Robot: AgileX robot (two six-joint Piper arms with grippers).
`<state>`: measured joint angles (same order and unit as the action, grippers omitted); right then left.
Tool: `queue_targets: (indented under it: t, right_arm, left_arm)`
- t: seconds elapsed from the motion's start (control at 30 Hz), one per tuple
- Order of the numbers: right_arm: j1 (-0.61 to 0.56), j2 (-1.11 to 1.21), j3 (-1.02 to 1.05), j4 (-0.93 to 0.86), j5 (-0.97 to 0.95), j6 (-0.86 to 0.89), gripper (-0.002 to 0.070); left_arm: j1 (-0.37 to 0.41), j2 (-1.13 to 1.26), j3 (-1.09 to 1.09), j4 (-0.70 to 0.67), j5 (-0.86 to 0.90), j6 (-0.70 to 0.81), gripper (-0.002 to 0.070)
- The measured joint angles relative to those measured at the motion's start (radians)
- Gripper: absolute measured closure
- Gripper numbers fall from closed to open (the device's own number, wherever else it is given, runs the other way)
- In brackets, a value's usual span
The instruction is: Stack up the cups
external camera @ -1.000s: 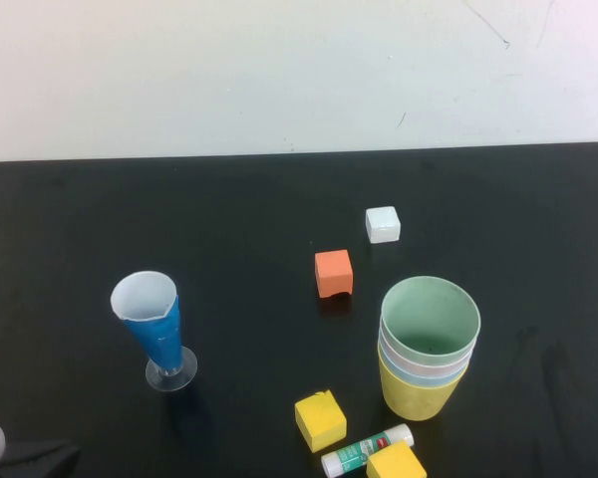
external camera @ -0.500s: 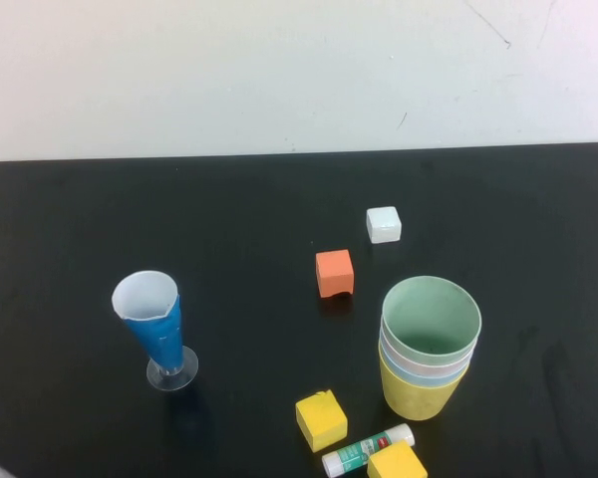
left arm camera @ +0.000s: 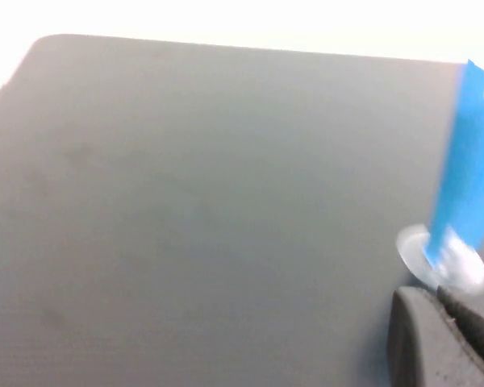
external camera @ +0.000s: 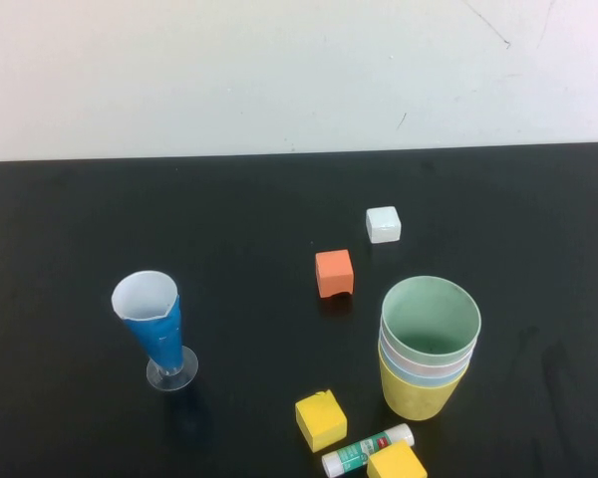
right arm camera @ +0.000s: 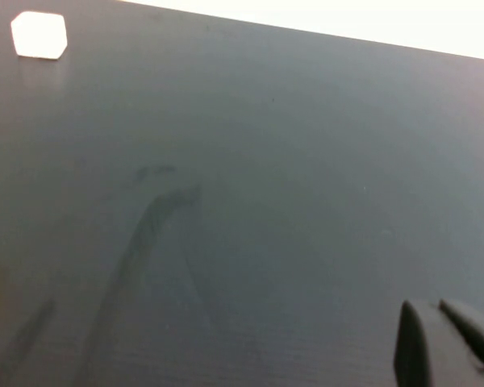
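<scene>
The four cups stand nested in one stack (external camera: 429, 349) at the front right of the black table: pale green (external camera: 431, 317) on top, a pale pink rim and a light blue rim (external camera: 424, 372) under it, yellow (external camera: 416, 398) at the bottom. Neither arm shows in the high view. In the left wrist view my left gripper (left arm camera: 436, 294) is shut and empty, well above the table, with the clear foot of the blue-and-white conical cup (left arm camera: 468, 177) in view. In the right wrist view my right gripper (right arm camera: 427, 310) is shut and empty over bare table.
The conical cup (external camera: 154, 324) stands at the front left. An orange cube (external camera: 334, 273) and a white cube (external camera: 383, 224) lie behind the stack; the white cube also shows in the right wrist view (right arm camera: 39, 35). Two yellow cubes (external camera: 320, 419) and a glue stick (external camera: 367, 449) lie in front.
My left arm, seen a second ago at the bottom left corner of the high view, has drawn back out of it. The cups and blocks have not moved.
</scene>
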<state>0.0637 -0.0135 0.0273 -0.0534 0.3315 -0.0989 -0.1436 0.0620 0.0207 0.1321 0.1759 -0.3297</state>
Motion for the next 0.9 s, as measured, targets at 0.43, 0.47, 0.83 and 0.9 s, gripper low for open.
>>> queue_targets:
  t: [0.43,0.47,0.83,0.9]
  right_arm:
    - [0.000,0.000,0.000,0.000,0.000,0.000,0.0678]
    - [0.000,0.000,0.000,0.000,0.000,0.000,0.0678]
    - [0.000,0.000,0.000,0.000,0.000,0.000,0.0678]
    - [0.000,0.000,0.000,0.000,0.000,0.000,0.0678]
  left_arm:
    - [0.043,-0.073,-0.002,-0.065,0.130,0.038,0.0676]
    - [0.040,-0.073,-0.002,-0.067,0.130,0.038,0.0676]
    - [0.038,-0.075,-0.002,-0.074,0.131,0.038,0.0676]
    - [0.038,-0.075,-0.002,-0.074,0.131,0.038,0.0676]
